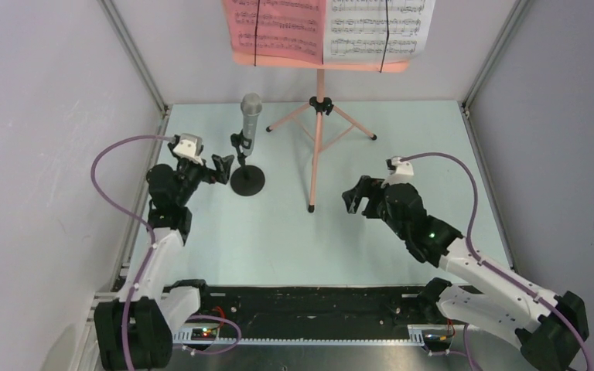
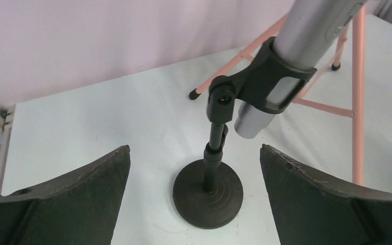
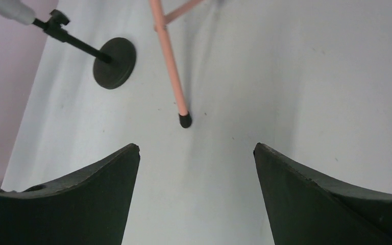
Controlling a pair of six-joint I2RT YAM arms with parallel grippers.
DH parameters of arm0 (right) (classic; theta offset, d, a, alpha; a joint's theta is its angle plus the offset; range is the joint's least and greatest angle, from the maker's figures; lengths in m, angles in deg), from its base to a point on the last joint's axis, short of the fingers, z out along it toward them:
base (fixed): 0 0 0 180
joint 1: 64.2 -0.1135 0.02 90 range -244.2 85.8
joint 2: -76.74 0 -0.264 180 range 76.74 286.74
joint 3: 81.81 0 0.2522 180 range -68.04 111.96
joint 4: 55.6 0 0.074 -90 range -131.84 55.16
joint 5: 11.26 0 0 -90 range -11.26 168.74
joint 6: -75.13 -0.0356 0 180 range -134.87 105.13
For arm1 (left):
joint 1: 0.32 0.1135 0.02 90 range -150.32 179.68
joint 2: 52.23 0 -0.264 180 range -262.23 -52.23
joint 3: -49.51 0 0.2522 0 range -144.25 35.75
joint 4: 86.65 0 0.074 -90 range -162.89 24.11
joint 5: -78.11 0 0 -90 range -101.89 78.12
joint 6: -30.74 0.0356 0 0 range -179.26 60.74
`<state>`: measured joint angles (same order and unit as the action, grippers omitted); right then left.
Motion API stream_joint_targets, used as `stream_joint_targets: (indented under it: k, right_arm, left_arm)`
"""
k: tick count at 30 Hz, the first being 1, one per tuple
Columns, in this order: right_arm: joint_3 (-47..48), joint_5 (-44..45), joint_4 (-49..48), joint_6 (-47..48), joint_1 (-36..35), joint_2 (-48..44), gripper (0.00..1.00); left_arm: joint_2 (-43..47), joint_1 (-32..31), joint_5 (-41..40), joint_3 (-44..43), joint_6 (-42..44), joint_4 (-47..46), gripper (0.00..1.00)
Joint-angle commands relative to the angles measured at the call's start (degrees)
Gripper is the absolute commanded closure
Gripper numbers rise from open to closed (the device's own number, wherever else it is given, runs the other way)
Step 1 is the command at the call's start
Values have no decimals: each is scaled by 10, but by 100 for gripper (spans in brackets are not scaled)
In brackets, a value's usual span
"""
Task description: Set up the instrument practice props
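Note:
The salmon-pink tripod music stand stands at the back centre, with pink and white sheet-music pages on its desk. The grey microphone sits clipped in the small black round-based mic stand, left of the tripod; both show in the left wrist view, the microphone above the stand's base. My left gripper is open and empty, just left of the mic stand. My right gripper is open and empty, right of the tripod's near foot.
Grey walls and metal frame posts close in the white table on the left, back and right. The tripod's legs spread to the right of the mic stand.

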<state>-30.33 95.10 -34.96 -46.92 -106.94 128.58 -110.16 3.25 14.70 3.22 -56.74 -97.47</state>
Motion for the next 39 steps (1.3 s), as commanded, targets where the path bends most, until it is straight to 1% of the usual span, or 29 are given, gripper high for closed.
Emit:
stream_joint_targets:
  k: [1,4,5,6,7,8,9,10,11,12,13,14,15,16,17,18,19,20,21,22,24,25,26,30,35,39]
  right_arm:
    - [23,48,122,-66,17,-61,13]
    - [23,79,182,-100,26,-106,12]
    - [25,98,215,-110,29,-133,6]
    - [27,109,232,-131,34,-146,3]
    - [37,135,273,-143,37,-174,1]
    - [43,150,296,-169,42,-186,1]
    - [61,178,343,-178,45,-206,1]
    - [73,190,392,-190,49,-213,1]
    - [102,215,416,-196,52,-222,0]
    - [136,228,467,-199,53,-224,1]
    - [153,248,490,-201,54,-223,0]
    - [191,258,538,-200,54,-221,1]
    - [210,279,563,-204,54,-214,1]
    - [253,299,608,-207,54,-204,0]
    - [277,310,629,-214,54,-199,1]
    - [325,326,660,-218,54,-190,1]
    - [352,331,668,-210,54,-187,1]
    - [404,338,674,-200,54,-180,1]
    - [430,341,673,-178,55,-176,0]
    - [481,347,672,-165,55,-169,1]
    - [546,351,670,-136,55,-159,1]
    - [563,350,672,-131,55,-157,1]
    - [591,340,672,-129,55,-156,1]
    - [635,276,672,-118,55,-156,1]
    - [667,243,679,-107,56,-161,1]
    - [640,213,658,-107,56,-180,1]
  left_arm:
    - [79,9,-69,18,-63,93,0]
    - [154,8,-105,37,-72,146,0]
    - [189,7,-115,35,-74,183,0]
    - [202,3,-148,16,-85,241,0]
    - [214,-9,-170,-2,-91,274,0]
    - [216,-17,-219,-43,-107,346,0]
    - [216,-26,-265,-68,-118,384,0]
    - [216,-28,-285,-116,-144,447,0]
    - [219,-29,-318,-137,-154,476,0]
    - [221,-29,-329,-171,-165,518,0]
    - [231,-30,-339,-182,-168,530,0]
    - [238,-33,-345,-198,-168,549,0]
    - [250,-51,-360,-209,-172,558,0]
    - [257,-58,-364,-230,-176,579,0]
    - [258,-64,-367,-244,-182,591,0]
    - [256,-66,-367,-275,-195,623,0]
    - [251,-72,-366,-297,-205,641,0]
    - [236,-73,-364,-344,-209,679,0]
    - [228,-73,-360,-366,-218,699,0]
    - [212,-74,-359,-410,-223,733,0]
    - [198,-74,-342,-457,-245,773,0]
    - [197,-74,-334,-476,-261,789,0]
    - [200,-74,-323,-483,-268,795,0]
    - [227,-74,-331,-512,-295,852,0]
    - [266,-74,-323,-515,-312,937,0]
    - [286,-74,-308,-524,-307,969,0]
